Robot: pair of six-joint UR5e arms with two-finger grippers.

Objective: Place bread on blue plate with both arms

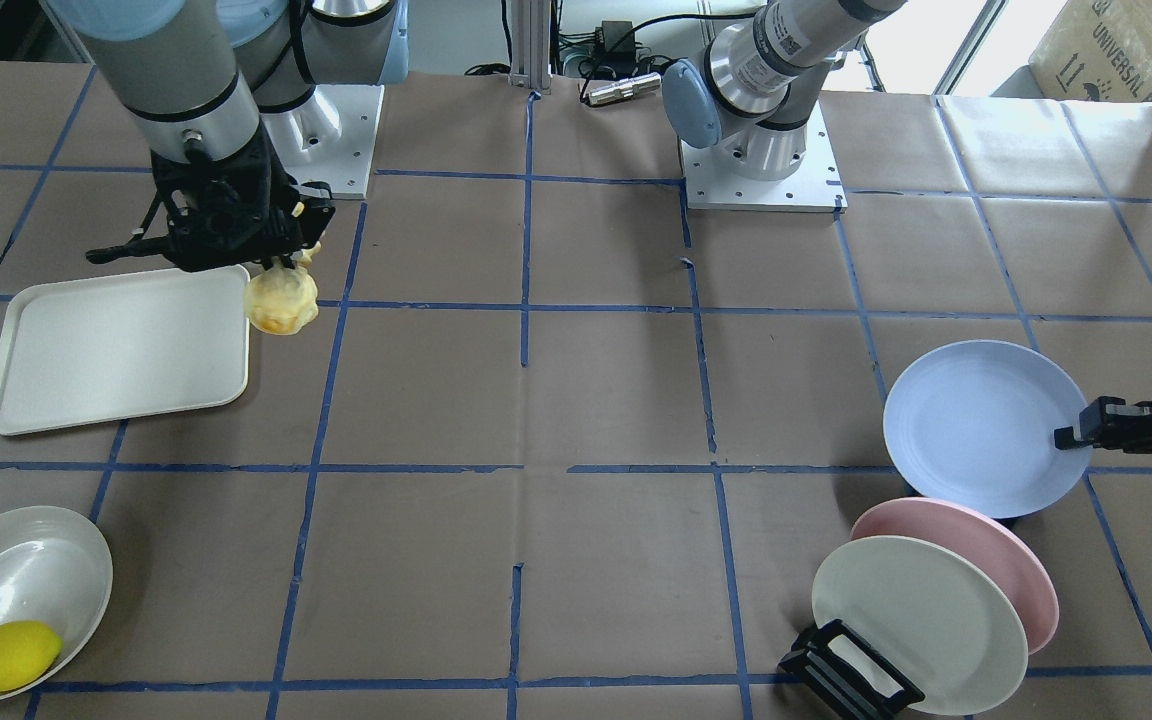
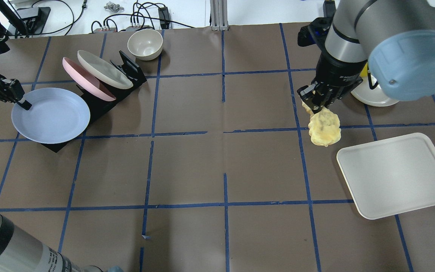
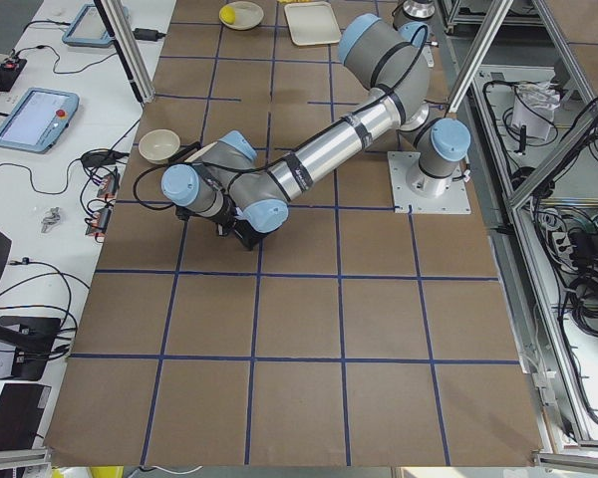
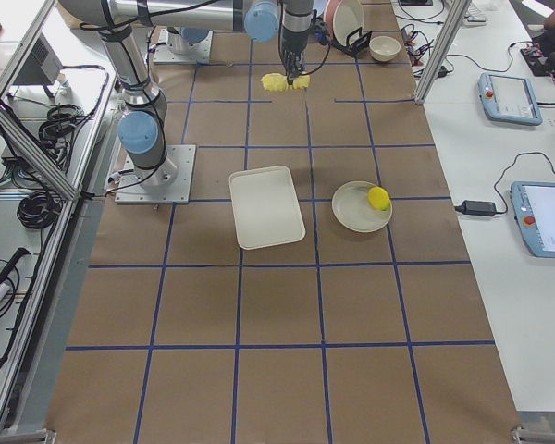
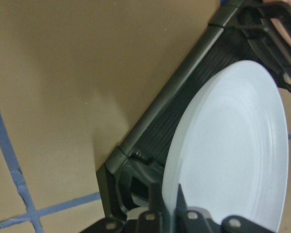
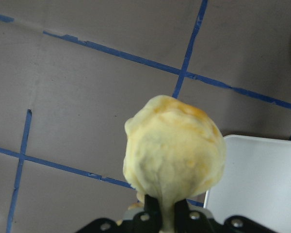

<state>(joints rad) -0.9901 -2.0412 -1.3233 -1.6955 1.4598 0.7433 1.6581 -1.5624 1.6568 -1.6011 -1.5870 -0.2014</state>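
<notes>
The bread point(image 2: 325, 130) hangs from my right gripper point(image 2: 315, 107), which is shut on its upper end and holds it above the table just off the white tray's corner. In the right wrist view the bread point(image 6: 174, 150) fills the centre, pinched between the fingers at the bottom edge. The blue plate point(image 2: 51, 115) is tilted over the black rack's base at the far left. My left gripper point(image 2: 23, 104) is shut on its rim. The left wrist view shows the plate point(image 5: 233, 145) at a slant, its rim between the fingers. In the front view the bread point(image 1: 281, 300) and the plate point(image 1: 976, 425) are far apart.
A white tray point(image 2: 395, 175) lies under and beside the right arm. A pink plate point(image 2: 81, 77) and a cream plate point(image 2: 104, 70) lean in the black rack point(image 2: 130, 70). A beige bowl point(image 2: 145, 44) stands behind it. A lemon point(image 1: 6, 655) lies in a white bowl point(image 1: 26, 580).
</notes>
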